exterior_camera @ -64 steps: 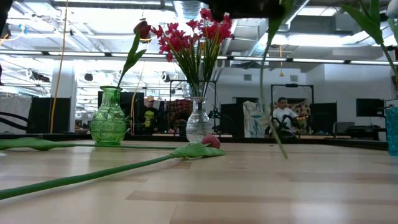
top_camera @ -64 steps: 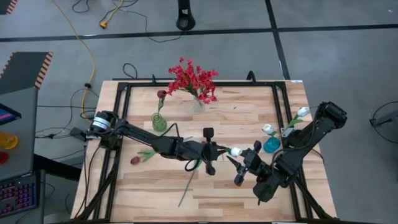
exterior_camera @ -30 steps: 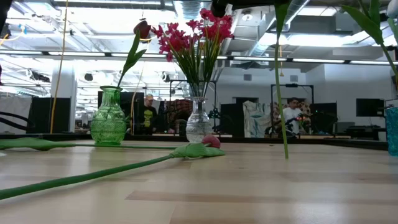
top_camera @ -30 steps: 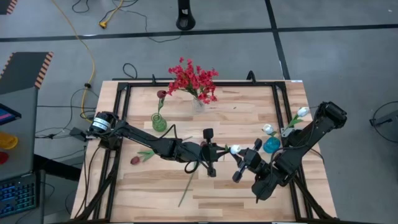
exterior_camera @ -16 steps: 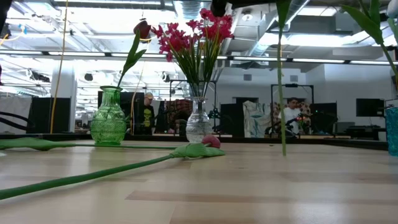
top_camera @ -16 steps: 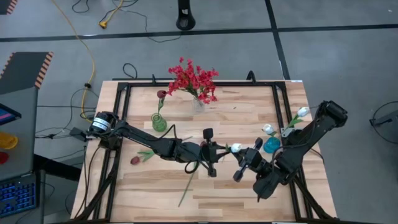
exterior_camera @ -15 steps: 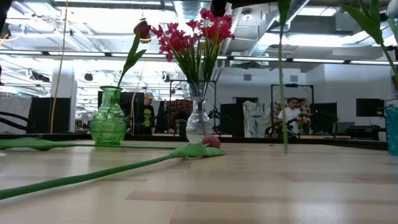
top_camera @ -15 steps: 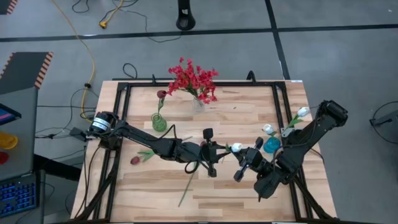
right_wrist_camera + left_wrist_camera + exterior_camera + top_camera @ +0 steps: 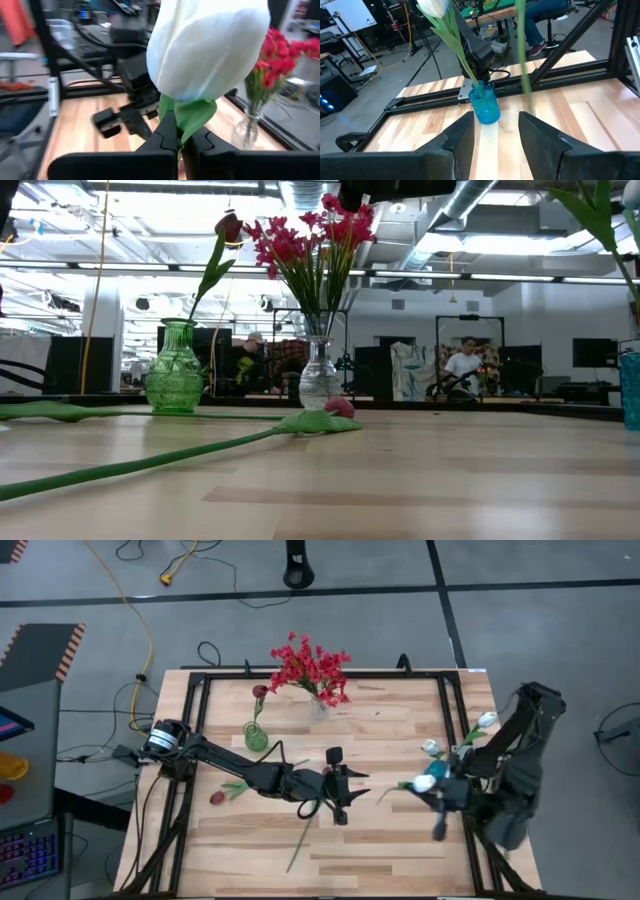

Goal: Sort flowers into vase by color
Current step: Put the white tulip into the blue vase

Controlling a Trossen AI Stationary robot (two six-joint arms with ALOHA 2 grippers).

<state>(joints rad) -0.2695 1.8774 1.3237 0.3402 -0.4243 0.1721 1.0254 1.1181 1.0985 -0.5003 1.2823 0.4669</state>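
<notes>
Right wrist view shows the right tool (image 9: 179, 145) clamped on the white tulip (image 9: 207, 42) just below its bud, near the counter's right edge beside the blue vase (image 9: 484, 102); the left tool (image 9: 345, 789) stands apart mid-counter.

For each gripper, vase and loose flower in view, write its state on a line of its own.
Left gripper: open, holding nothing.
Right gripper: shut on white tulip.
Blue vase: upright, holds white tulips.
Green vase: upright, one maroon tulip.
Clear vase: upright, red sprays.
Maroon tulip: lying on table.
</notes>
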